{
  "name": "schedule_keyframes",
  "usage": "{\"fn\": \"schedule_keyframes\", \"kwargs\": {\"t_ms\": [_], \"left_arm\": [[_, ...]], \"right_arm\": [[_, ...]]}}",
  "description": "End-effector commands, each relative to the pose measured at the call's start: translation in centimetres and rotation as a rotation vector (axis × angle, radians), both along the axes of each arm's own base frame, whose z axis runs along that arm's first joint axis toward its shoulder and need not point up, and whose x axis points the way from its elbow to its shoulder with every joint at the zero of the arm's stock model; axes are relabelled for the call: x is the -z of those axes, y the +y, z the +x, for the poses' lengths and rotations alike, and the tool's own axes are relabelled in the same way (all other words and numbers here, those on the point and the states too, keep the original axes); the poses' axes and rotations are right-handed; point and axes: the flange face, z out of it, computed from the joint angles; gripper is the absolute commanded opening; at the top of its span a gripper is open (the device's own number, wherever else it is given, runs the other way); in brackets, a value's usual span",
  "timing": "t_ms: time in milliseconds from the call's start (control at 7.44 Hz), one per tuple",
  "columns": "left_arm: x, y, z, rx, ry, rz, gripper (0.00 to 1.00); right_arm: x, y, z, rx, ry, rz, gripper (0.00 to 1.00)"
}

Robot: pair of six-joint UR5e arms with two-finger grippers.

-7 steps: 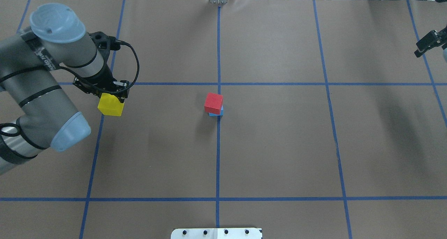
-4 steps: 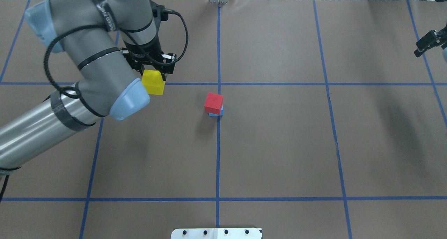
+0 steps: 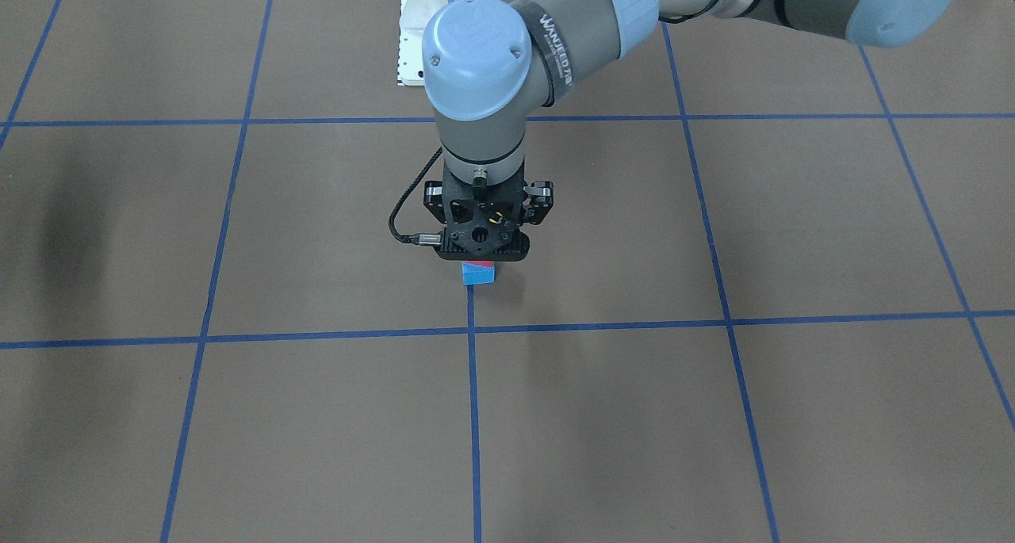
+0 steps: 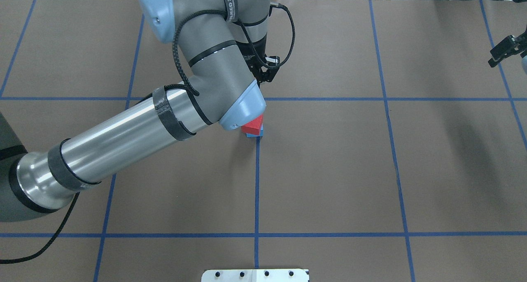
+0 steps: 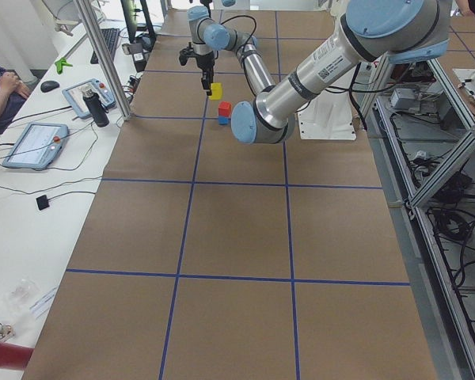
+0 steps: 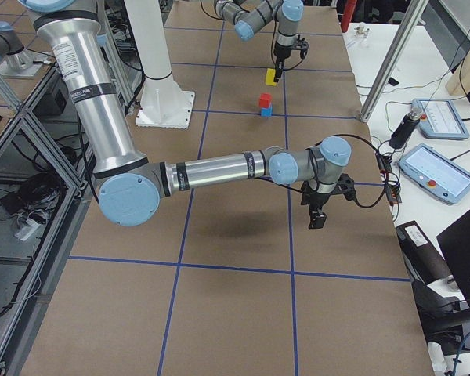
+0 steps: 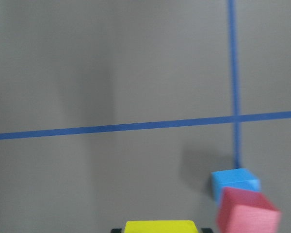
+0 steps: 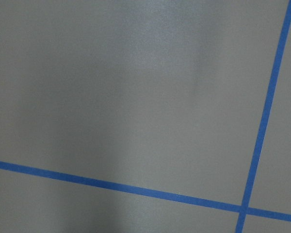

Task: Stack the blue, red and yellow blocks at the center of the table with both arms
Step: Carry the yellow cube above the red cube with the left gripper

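A red block [image 4: 254, 125] sits on a blue block [image 4: 256, 134] at the table's centre, where the tape lines cross. The pair also shows in the left wrist view, red block [image 7: 247, 216] on blue block [image 7: 235, 180], at the lower right. My left gripper [image 5: 211, 81] is shut on the yellow block [image 5: 215, 91] and holds it in the air, close beside the stack and higher than it. The yellow block [image 7: 160, 226] shows at the bottom edge of the left wrist view. In the overhead view my left arm hides it. My right gripper [image 4: 503, 52] hangs at the table's right edge, empty; its jaws are unclear.
Blue tape lines [image 4: 257, 191] split the brown table into squares. A white mount plate [image 4: 255, 275] lies at the robot-side edge. Tablets [image 6: 431, 174] and a metal post [image 6: 392, 70] stand on the operators' side.
My left arm has swung to the right with the yellow block, from the table's left part to just beside the red and blue stack. The right gripper has not moved.
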Motion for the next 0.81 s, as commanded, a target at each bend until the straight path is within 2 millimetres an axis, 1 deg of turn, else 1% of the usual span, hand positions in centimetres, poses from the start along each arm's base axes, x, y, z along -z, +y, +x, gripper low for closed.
{"fn": "schedule_keyframes", "kwargs": {"t_ms": [0,403,538,672], "left_arm": [[-1.7,0.6,4.0,-0.01,0.004,-0.013,0.0],[-2.1,0.5,3.8,-0.009,0.002,-0.016,0.0],[-2.8,0.5,3.8,-0.009,-0.004,-0.02,0.0],[-2.9,0.5,3.8,-0.009,-0.003,-0.019,0.0]], "right_arm": [[-0.2,0.0,0.0,0.0,0.002,-0.004,1.0],[-0.2,0.0,0.0,0.0,0.002,-0.002,1.0],[-0.2,0.0,0.0,0.0,0.004,-0.003,1.0],[-0.1,0.0,0.0,0.0,0.002,-0.002,1.0]]}}
